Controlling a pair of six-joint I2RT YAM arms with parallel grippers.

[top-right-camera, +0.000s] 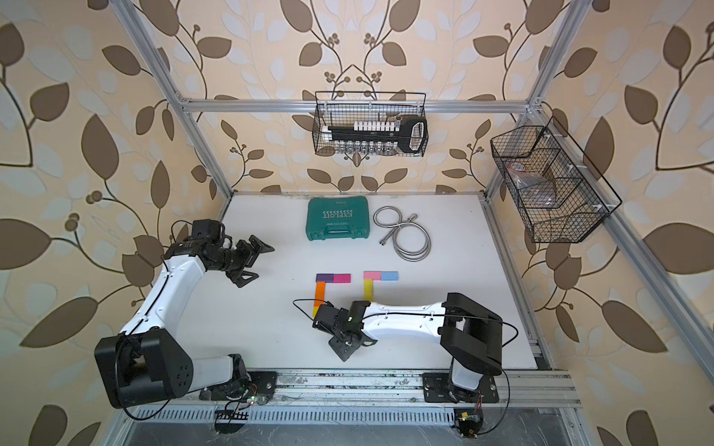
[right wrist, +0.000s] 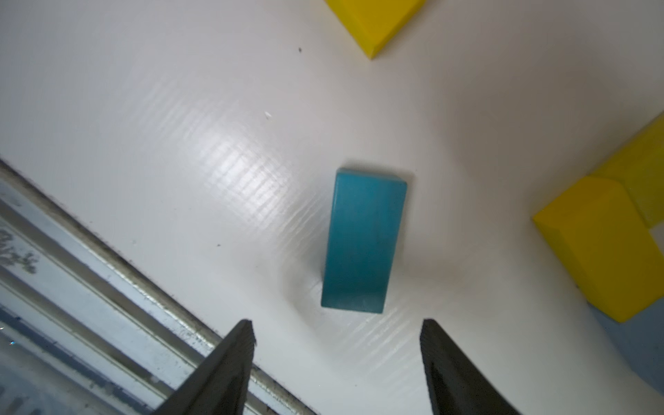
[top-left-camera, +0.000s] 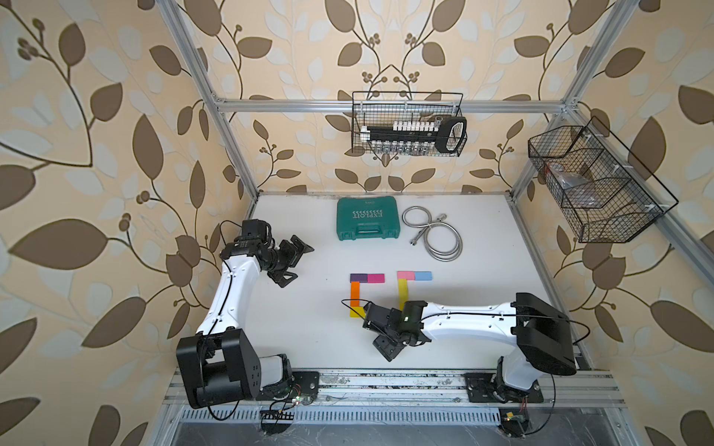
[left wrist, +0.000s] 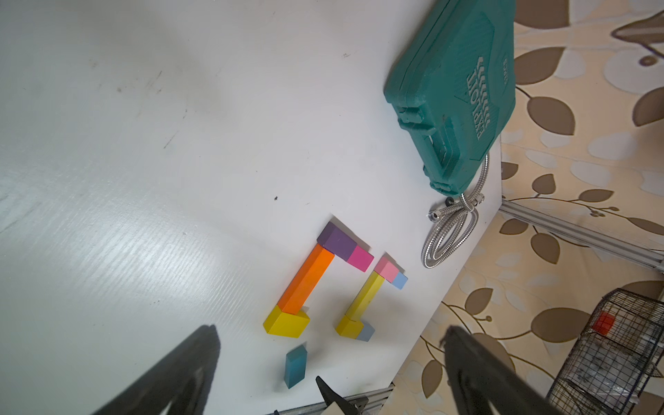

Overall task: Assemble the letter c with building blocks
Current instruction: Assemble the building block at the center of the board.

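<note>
Two groups of building blocks lie mid-table. One group has purple (top-left-camera: 358, 278), magenta (top-left-camera: 376, 278), orange (top-left-camera: 355, 291) and yellow (top-left-camera: 356, 311) blocks. Beside it sit pink (top-left-camera: 405, 275), light blue (top-left-camera: 423, 275) and long yellow (top-left-camera: 403, 290) blocks. A teal block (right wrist: 363, 240) rests alone on the table, also seen in the left wrist view (left wrist: 295, 366); the right arm hides it in both top views. My right gripper (right wrist: 337, 323) hovers open, the teal block just beyond its fingertips and untouched. My left gripper (top-left-camera: 303, 264) stands open and empty at the table's left.
A green tool case (top-left-camera: 367, 218) and a coiled metal hose (top-left-camera: 432, 233) lie at the back. Wire baskets hang on the back rail (top-left-camera: 409, 123) and the right frame (top-left-camera: 595, 185). The metal front rail (top-left-camera: 386, 380) runs close in front of the right gripper.
</note>
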